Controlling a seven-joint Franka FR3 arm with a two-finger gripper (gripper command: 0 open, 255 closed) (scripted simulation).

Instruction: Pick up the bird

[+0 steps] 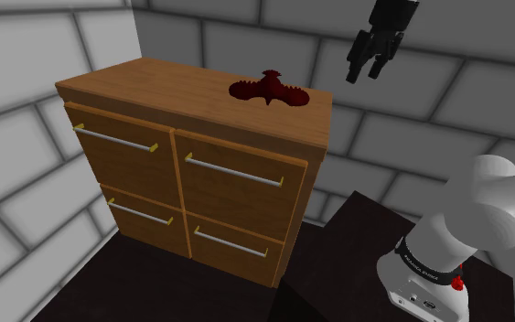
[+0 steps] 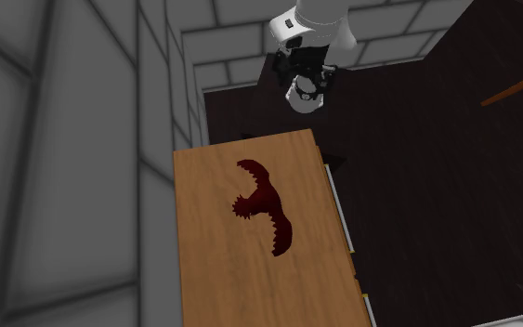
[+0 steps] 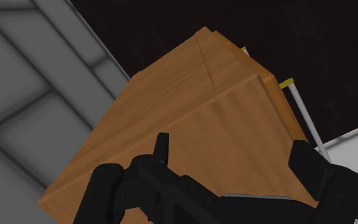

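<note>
All-black two-finger gripper [image 1: 363, 75] poised in the air, dark red spread-winged bird [image 1: 269, 90] lying untouched on a brown wooden four-drawer cabinet [image 1: 155, 82].

Nearest, the white arm [image 1: 498, 206] rises from its stand; the gripper hangs above and just past the cabinet's end, fingers apart with nothing between them; the bird lies flat on the cabinet top near that same end, at about 8 o'clock from the gripper in the shoulder view, and lower; its long axis, wingtip to wingtip, runs roughly 9 to 3 o'clock there, and 11 to 5 in the second exterior view [image 2: 264, 204]; the approach, I judge, goes across and down, closing over the narrow body rather than along the wingspan; farthest, the grey block wall [image 1: 484, 37].
</note>
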